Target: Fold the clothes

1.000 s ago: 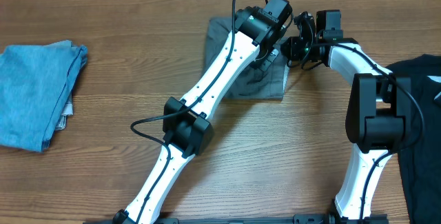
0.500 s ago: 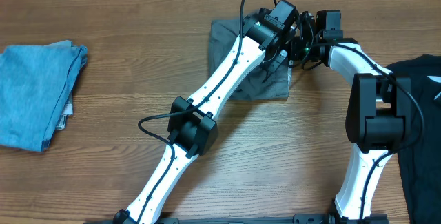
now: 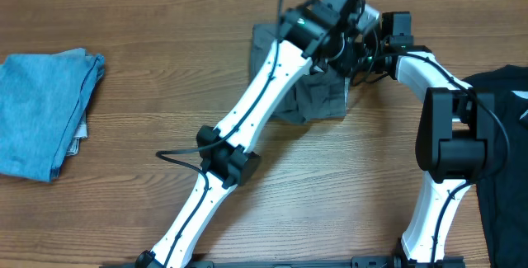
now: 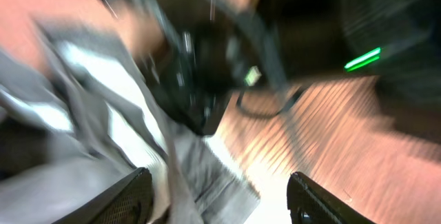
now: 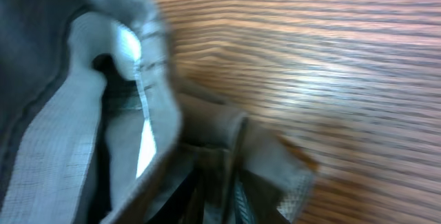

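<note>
On the table (image 3: 124, 177), shorts (image 3: 318, 103) seem roughly square.

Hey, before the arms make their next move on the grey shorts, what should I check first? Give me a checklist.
1. Left pincer open: ok, fingers wide apart.
2. Right pincer gripping the grey shorts: cannot tell; cloth fills part of its view.
3. Room between the two wrists: not ok; they crowd together overhead.
4. Neighbours, blue garment and black shirt, apart from the shorts: ok.
5. Left wrist view sharp: not ok, blurred.
</note>
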Controlling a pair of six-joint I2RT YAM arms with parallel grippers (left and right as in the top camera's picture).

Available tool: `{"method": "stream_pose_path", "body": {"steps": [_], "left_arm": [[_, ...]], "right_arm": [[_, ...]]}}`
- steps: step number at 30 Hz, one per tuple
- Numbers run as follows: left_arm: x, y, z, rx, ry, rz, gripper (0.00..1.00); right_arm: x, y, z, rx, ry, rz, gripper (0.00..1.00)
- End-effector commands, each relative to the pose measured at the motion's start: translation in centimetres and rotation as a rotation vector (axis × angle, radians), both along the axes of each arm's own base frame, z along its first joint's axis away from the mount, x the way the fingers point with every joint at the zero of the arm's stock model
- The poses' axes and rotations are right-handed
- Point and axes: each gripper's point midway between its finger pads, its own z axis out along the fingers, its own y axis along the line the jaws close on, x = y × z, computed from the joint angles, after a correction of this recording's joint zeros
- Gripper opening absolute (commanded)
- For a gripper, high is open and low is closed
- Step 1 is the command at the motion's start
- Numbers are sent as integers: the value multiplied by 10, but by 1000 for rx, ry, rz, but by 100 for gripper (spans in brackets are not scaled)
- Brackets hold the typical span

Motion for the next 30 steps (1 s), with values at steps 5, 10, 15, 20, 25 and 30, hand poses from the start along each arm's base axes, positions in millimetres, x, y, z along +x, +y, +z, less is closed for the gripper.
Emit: {"method": "stream_pose_path", "body": {"steps": [5,10,15,20,25,30], "left_arm": [[49,108,98,-59,-137,337,65],[85,201,63,3,-2,589,68],[99,242,-10,95,169,675,70],[93,223,-62,72,298,617,70],[92,206,-81,47,325,578,72],[88,208,-98,68,351,582,72]], "right_arm": [[8,-33,83,29,-116,-73,19],[-18,-14,183,86,-248,-11,19],[-61,58,237,317,-288,263,19],[-77,113,235,315,-269,366,19],[-71,149,208,144,-275,328,19],[-53,169,179,120,-259,273,19]]}}
